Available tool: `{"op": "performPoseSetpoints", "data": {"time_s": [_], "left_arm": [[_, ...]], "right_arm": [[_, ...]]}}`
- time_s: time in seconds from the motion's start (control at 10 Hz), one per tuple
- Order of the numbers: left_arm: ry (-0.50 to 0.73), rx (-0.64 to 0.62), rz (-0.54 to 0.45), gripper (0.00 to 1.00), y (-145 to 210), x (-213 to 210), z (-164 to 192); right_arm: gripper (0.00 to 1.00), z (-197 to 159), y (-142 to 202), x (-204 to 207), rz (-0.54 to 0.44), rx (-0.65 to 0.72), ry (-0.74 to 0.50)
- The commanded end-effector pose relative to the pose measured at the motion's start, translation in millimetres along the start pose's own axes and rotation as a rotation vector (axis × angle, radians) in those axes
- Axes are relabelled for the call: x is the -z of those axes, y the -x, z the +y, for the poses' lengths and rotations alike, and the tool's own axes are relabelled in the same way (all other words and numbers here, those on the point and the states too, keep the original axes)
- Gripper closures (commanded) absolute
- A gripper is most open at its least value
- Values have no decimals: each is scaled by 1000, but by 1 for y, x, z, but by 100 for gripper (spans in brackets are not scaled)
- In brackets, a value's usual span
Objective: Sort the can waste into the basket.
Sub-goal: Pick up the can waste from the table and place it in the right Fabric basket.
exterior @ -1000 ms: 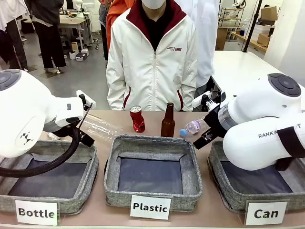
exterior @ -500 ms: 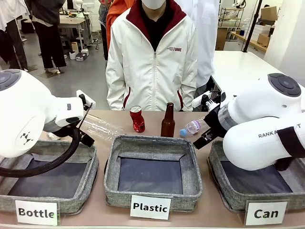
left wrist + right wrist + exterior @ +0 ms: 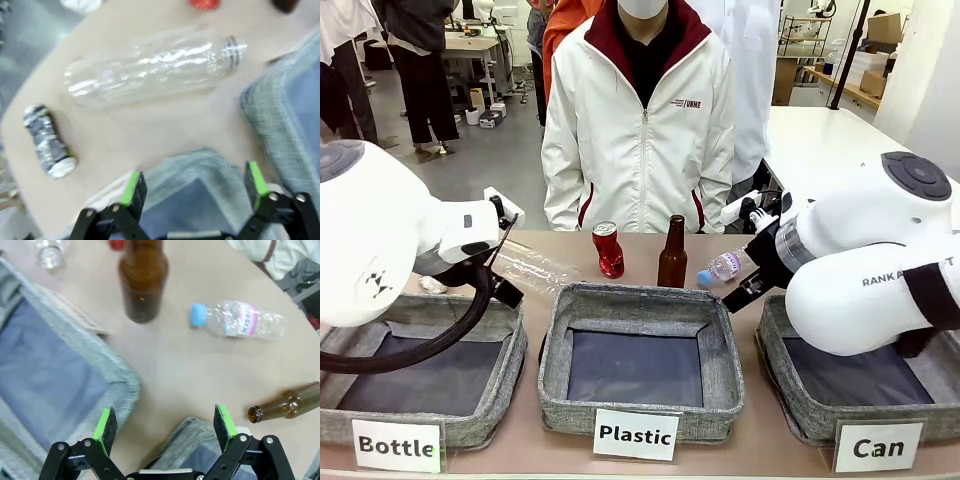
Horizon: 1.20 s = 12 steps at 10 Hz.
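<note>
While spread wide, empty: L gripper near dented black metal can lying on table; R gripper near blue-capped plastic bottle. Dented red metal can upright behind "Plastic" basket, apart from grey woven-fabric "Can" basket at R.

left gripper: jaws wide apart | right gripper: jaws wide apart

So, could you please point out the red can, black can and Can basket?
red can (image 3: 608, 252): front view, dented body.
black can (image 3: 48, 142): left wrist view, side wall.
Can basket (image 3: 780, 383): front view, left wall.
</note>
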<state>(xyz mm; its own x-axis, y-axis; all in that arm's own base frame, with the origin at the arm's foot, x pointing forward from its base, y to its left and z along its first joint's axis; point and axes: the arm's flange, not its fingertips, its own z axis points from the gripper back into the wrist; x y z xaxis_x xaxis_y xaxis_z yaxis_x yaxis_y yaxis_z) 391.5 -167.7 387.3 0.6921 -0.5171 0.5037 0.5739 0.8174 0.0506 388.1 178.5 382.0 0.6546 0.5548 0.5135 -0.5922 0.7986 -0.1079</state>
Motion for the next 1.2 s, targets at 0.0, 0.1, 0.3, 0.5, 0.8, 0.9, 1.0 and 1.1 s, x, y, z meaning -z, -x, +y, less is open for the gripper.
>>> {"op": "performPoseSetpoints", "data": {"time_s": [0.0, 0.1, 0.3, 0.5, 0.8, 0.9, 1.0, 1.1], "left_arm": [[311, -53, -39, 0, -12, -72, -2], [398, -79, -79, 0, -9, -102, 1], [617, -148, -178, 0, 28, -155, 32], [604, -385, -414, 0, 104, -206, 107], [502, -851, -728, 0, 241, -234, 181], [456, -977, -808, 0, 267, -229, 187], [441, -1056, -840, 0, 287, -223, 189], [409, -1163, -865, 0, 299, -212, 179]], "right_arm": [[0, -7, -5, -70, -72, 105, -114], [0, -12, 1, -109, -140, 196, -179], [0, -40, 43, -169, -308, 354, -403], [0, -87, 115, -191, -448, 514, -502], [0, -134, 221, -201, -659, 802, -482], [0, -141, 240, -201, -700, 861, -456], [0, -146, 254, -202, -714, 906, -435], [0, -149, 261, -203, -715, 936, -403]]}}
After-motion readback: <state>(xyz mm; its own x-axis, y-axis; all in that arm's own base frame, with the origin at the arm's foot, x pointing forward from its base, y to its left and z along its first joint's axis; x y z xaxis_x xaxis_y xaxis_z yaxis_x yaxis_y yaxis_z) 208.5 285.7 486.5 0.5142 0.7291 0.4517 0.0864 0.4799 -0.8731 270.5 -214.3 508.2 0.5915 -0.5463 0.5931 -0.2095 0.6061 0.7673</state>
